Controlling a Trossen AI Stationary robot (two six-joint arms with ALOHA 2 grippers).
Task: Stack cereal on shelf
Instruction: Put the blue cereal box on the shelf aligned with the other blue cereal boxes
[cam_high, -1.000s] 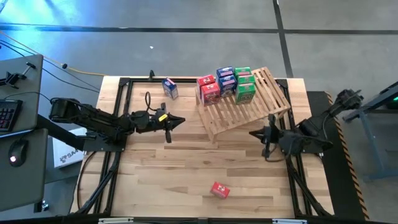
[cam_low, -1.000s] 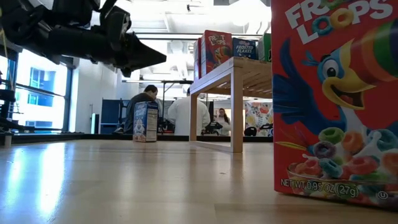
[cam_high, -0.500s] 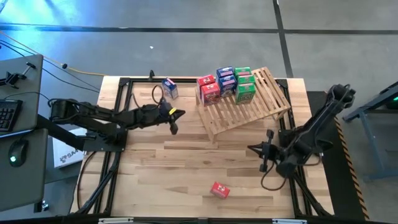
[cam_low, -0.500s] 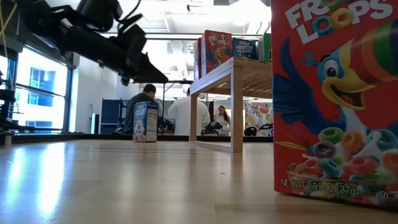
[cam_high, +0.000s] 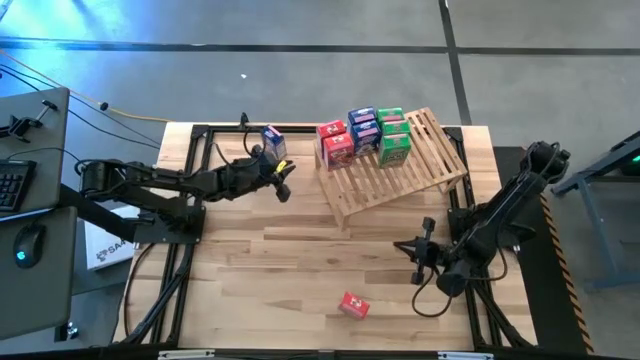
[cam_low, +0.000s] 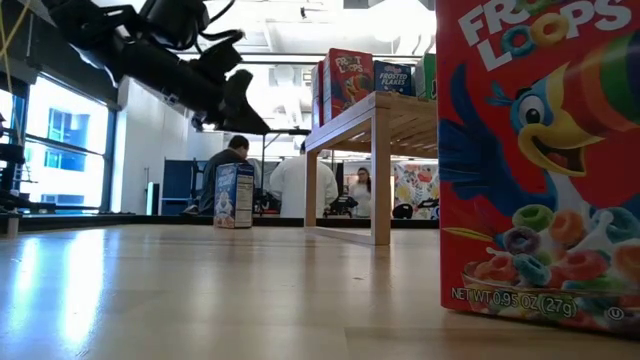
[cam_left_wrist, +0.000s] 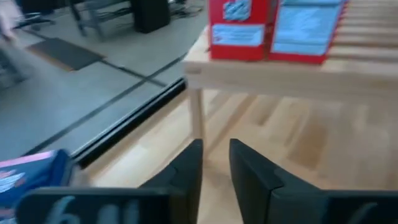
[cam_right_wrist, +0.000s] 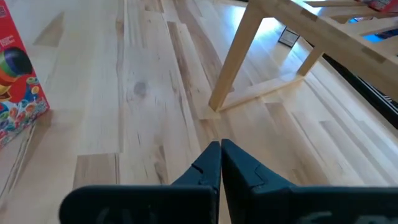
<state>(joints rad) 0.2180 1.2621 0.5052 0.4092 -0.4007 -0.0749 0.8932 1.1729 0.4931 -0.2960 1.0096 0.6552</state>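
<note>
Beside the tilted light wooden slatted shelf (cam_high: 395, 165), the left gripper (cam_high: 283, 180), fingers slightly parted and empty, nears the small blue cardboard cereal box (cam_high: 272, 142), apparently to grasp it, while the right gripper (cam_high: 408, 248) waits pressed together.

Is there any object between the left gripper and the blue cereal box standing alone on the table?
Nothing visible. The left gripper hangs just beside the blue box, which stands alone near the table's far edge, and only bare table lies between them. The shelf stands off to the side, not in this path.
</note>
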